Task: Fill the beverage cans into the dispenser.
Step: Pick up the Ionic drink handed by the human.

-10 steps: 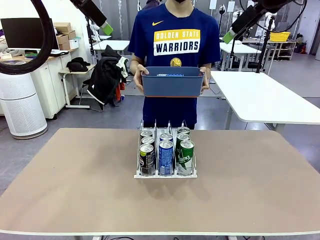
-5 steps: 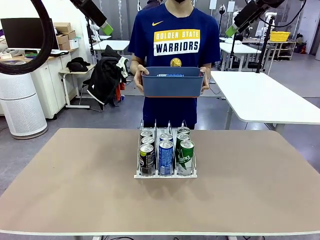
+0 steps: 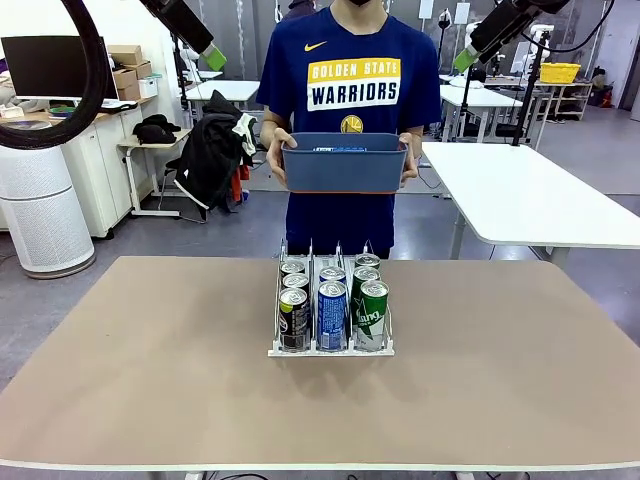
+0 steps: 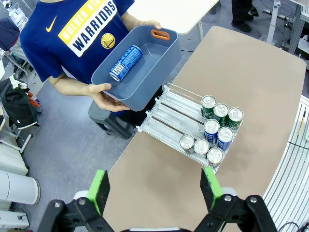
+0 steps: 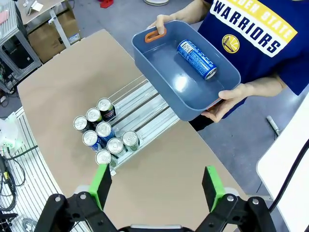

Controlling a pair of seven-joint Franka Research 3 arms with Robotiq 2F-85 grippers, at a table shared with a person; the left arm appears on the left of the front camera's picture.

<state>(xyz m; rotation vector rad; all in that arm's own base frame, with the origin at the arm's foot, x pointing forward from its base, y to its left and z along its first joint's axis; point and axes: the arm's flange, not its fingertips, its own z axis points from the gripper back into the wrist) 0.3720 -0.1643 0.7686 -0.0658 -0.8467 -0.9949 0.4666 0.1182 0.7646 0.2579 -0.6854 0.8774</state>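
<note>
my left hand (image 4: pixel 154 188) is open, green pads spread wide with nothing between them. it hangs high above the tabletop (image 4: pixel 270 67), looking down. my right hand (image 5: pixel 155 187) is the same on the other side: jaws wide, empty, raised well clear. i take it both arms are parked up there to leave the person room and to give each wrist camera the whole scene.

below them the dispenser (image 4: pixel 166 113) sits mid-tabletop, its lanes running from my side to the far side. eight cans (image 3: pixel 332 300) stand upright in it, bunched at the end nearest me. three dark ones are in my left lane, two blue ones in the middle lane (image 4: pixel 179 116) and three green ones in the right. the far part of every lane is bare, so the loading end looks free.

past the far edge a person (image 3: pixel 350 90) holds a blue-grey bin (image 4: pixel 161 65) by both short ends, level in front of their body and well apart from the dispenser. one blue can (image 4: pixel 125 63) lies on its side on the bin floor.

i judge that can to be the last one. the middle lane is one short, so that is where it belongs. the bin looks held out for me to pick from. the can is round and lying down, so it may roll, and it must be turned upright.
</note>
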